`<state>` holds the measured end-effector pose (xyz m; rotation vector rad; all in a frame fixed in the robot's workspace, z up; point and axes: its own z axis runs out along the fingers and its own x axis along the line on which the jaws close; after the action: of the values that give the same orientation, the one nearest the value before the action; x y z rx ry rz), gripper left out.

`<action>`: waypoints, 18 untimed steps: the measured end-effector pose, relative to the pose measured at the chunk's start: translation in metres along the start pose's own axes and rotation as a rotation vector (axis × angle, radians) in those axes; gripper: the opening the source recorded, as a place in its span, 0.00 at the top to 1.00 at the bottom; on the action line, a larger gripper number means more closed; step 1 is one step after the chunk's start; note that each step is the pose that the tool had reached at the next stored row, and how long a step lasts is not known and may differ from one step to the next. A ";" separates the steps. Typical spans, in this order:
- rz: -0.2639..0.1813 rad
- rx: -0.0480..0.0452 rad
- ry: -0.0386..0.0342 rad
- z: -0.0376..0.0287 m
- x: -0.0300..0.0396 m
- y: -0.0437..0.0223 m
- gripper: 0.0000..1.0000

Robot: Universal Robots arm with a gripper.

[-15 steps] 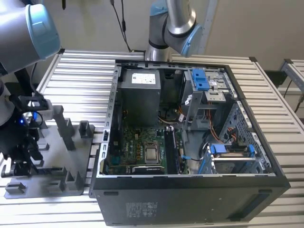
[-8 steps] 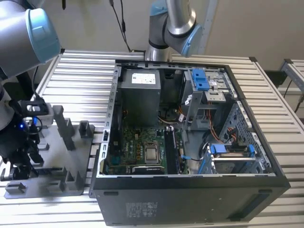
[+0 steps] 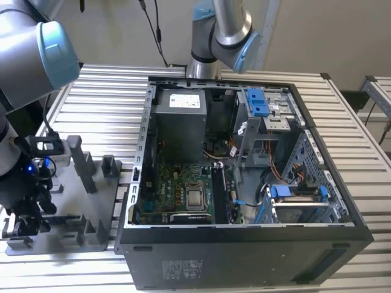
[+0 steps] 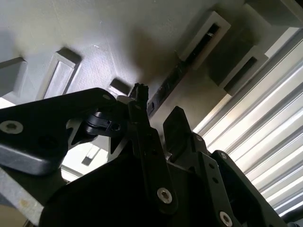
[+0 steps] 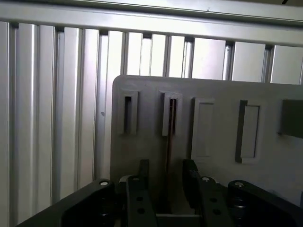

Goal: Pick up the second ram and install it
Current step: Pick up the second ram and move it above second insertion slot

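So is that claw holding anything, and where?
Nothing yet: the gripper is open, its fingers either side of the second ram, which stands in the grey holder.

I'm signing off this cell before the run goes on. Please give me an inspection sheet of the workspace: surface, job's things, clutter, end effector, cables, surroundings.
Surface: slatted metal table carrying a grey holder plate and an open computer case.
Job's things: the second ram stands on edge in a slot of the holder plate. The motherboard lies exposed in the case.
Clutter: nothing seen.
Grippers: the end effector is open over the holder plate, with one finger on each side of the second ram and a gap showing.
Cables: coloured leads inside the case. A black cable hangs behind the table.
Surroundings: another robot arm stands behind the case, in front of a pale wall.
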<state>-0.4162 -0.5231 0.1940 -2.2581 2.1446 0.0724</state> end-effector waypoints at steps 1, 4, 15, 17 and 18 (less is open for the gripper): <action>0.000 -0.0001 0.0000 0.0005 0.0001 0.0000 0.58; 0.000 -0.0004 0.0001 0.0005 0.0001 -0.0001 0.58; 0.000 -0.0003 0.0001 0.0014 0.0001 -0.0003 0.86; 0.000 -0.0003 0.0000 0.0015 0.0002 -0.0003 0.86; 0.000 -0.0003 0.0001 0.0016 0.0002 -0.0003 0.86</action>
<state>-0.4159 -0.5232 0.1924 -2.2583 2.1447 0.0727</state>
